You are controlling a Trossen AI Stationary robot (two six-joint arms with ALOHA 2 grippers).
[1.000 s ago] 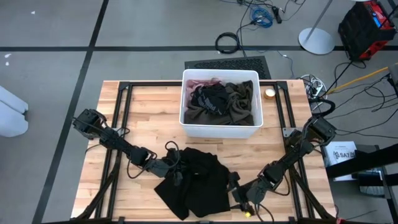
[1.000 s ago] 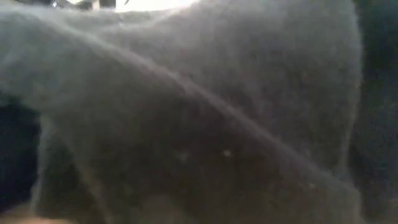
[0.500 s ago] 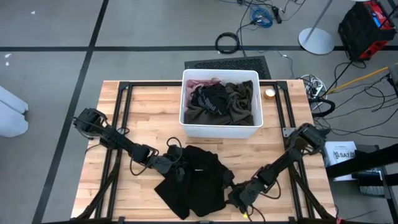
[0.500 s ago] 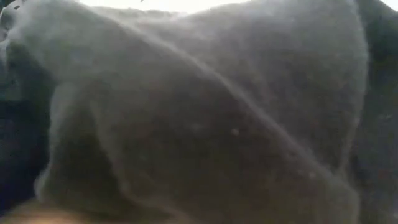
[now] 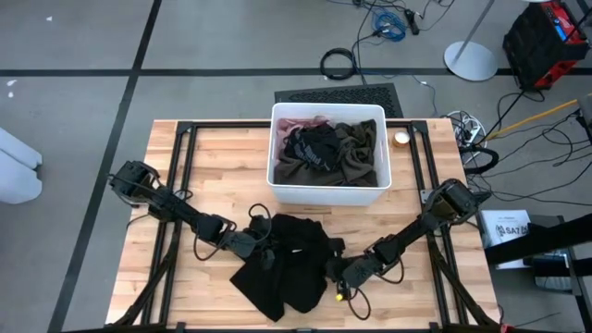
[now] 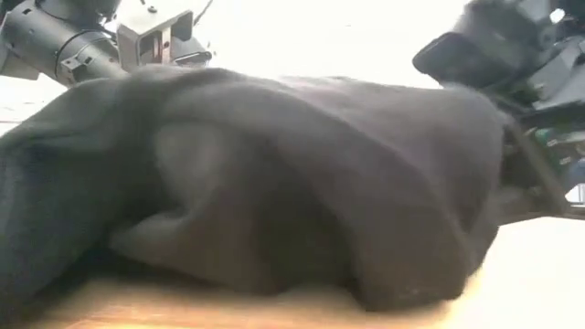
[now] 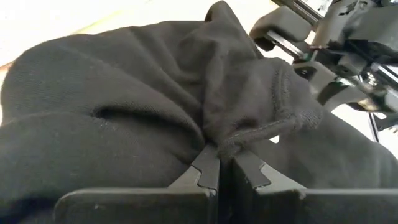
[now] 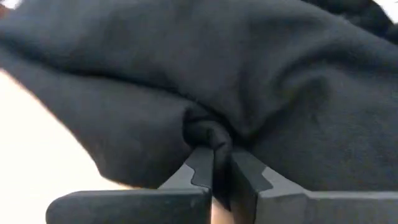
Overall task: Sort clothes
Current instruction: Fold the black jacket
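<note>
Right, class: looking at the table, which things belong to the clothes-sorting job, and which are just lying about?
Part of the job:
- black soft fabric garment on the wooden table, pinched by the left hand and the right hand
- olive-green fabric garment and pink fabric garment in the white rectangular plastic bin

Lying about:
- small round tan object beside the bin
- coiled black cable on the floor

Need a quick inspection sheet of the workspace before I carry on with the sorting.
Surface: wooden table, bare wood around the garment.
Job's things: black garment bunched on the table; dark, olive and pink clothes in the white bin.
Clutter: small round object beside the bin.
Grippers: left pincer shut on the black garment; right pincer shut on its opposite edge.
Cables: coils on the floor beyond the table.
Surroundings: red-and-black case, white stand base.
</note>
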